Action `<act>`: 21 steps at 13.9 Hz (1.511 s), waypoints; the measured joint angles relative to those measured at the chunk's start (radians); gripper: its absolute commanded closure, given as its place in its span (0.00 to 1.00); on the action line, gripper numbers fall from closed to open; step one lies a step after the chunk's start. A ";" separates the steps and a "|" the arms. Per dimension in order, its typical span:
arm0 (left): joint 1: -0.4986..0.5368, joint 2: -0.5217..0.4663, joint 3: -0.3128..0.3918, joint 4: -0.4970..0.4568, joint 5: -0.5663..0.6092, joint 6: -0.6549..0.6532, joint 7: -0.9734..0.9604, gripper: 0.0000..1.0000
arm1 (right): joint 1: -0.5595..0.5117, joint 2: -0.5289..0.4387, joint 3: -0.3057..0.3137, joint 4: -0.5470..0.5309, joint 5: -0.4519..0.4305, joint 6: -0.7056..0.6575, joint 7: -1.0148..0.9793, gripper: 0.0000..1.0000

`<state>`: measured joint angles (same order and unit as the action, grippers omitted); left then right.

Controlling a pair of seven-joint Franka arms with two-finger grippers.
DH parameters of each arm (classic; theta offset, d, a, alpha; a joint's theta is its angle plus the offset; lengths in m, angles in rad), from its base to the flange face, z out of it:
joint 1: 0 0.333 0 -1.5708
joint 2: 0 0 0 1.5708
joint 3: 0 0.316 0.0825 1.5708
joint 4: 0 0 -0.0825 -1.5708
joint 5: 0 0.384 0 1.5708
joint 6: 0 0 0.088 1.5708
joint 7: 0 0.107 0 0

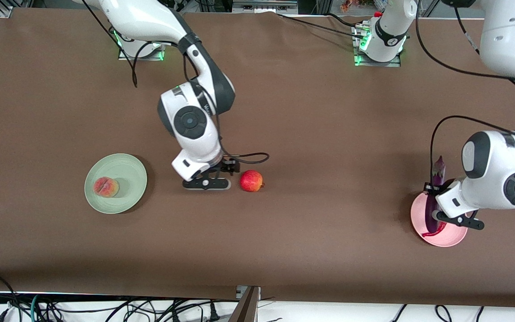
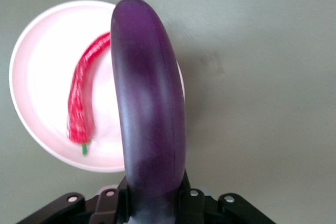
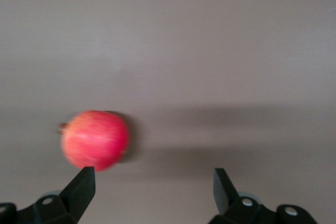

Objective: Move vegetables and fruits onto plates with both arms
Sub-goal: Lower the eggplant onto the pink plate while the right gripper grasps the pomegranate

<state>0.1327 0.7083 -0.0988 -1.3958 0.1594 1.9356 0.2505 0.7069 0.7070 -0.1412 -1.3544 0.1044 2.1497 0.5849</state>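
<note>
The right gripper point(image 3: 149, 184), fingers spread and empty, hangs well above the table beside the shiny round red-yellow apple point(image 1: 251, 180) mid-table — smooth, firm, likely to roll, so best pinched across its widest middle. The left gripper point(image 2: 152, 203) is clamped on the long glossy purple eggplant point(image 2: 149, 114) over the pale pink plate point(image 1: 453, 238) — slippery, probably light.

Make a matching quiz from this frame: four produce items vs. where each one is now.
Items:
1. peach
2. apple
3. chili
4. eggplant

Places:
A. held in the left pincer over the pink plate
B. lying on the pink plate
C. on the green plate
D. on the bare table, beside the open right pincer

Pairs: 1-C, 2-D, 3-B, 4-A
</note>
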 measured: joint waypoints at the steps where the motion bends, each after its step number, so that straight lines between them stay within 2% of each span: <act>1: 0.000 0.025 0.006 0.011 0.008 0.032 0.023 1.00 | 0.003 0.017 0.017 0.000 0.000 0.061 0.041 0.01; 3: 0.002 0.059 0.010 0.017 0.050 0.060 0.045 1.00 | 0.014 0.054 0.033 0.001 0.000 0.164 0.078 0.01; 4: 0.004 0.069 0.013 0.018 0.071 0.064 0.049 0.88 | 0.022 0.073 0.034 0.001 0.000 0.199 0.083 0.01; 5: 0.009 0.076 0.015 0.019 0.084 0.064 0.052 0.79 | 0.028 0.092 0.034 0.001 0.000 0.232 0.087 0.01; 6: 0.015 0.081 0.016 0.019 0.089 0.064 0.057 0.09 | 0.032 0.108 0.034 0.002 0.000 0.263 0.087 0.01; 7: 0.020 0.083 0.017 0.020 0.091 0.064 0.061 0.00 | 0.033 0.120 0.035 0.002 0.000 0.287 0.087 0.01; 13: 0.030 0.081 0.016 0.051 0.082 0.063 0.069 0.00 | 0.035 0.172 0.035 0.002 -0.001 0.395 0.087 0.01; 15: 0.031 0.064 0.015 0.065 0.029 0.059 0.069 0.00 | 0.043 0.182 0.035 0.002 -0.001 0.398 0.087 0.01; 18: 0.034 -0.014 0.015 0.079 -0.028 0.019 0.063 0.00 | 0.050 0.195 0.035 0.002 -0.001 0.402 0.087 0.01; 21: 0.035 -0.138 0.009 0.086 -0.093 -0.087 -0.080 0.00 | 0.050 0.206 0.035 0.002 -0.001 0.422 0.087 0.01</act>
<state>0.1677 0.5701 -0.0903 -1.3096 0.0660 1.8482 0.1707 0.7566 0.9125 -0.1061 -1.3521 0.1030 2.5716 0.6723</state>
